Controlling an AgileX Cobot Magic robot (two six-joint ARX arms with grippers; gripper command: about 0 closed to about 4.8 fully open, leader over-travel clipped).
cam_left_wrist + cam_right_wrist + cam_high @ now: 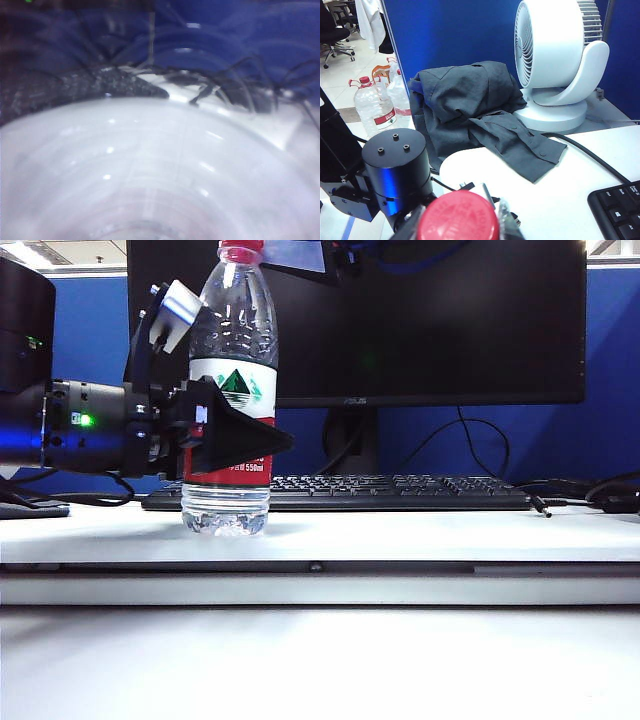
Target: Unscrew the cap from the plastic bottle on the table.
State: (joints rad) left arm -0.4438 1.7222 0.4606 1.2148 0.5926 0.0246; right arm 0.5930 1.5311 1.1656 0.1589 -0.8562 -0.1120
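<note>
Red cap (458,216) sits right under my right fingers (460,210), clamped on it w/ bottle (231,390) upright on worktop (400,535). Left fingers (215,430) clamped on body. Keep left firm, twist right square, no tilt.

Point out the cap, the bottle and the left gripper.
cap (458,216), right wrist view, its red top.
bottle (233,386), exterior view, its label.
left gripper (236,440), exterior view, black finger across the label.

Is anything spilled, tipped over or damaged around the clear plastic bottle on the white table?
Nothing stands out. The clear plastic bottle stands upright on the white table, red cap on, no spill visible. The left gripper clamps its labelled body; the right gripper, at the cap, barely shows.
</note>
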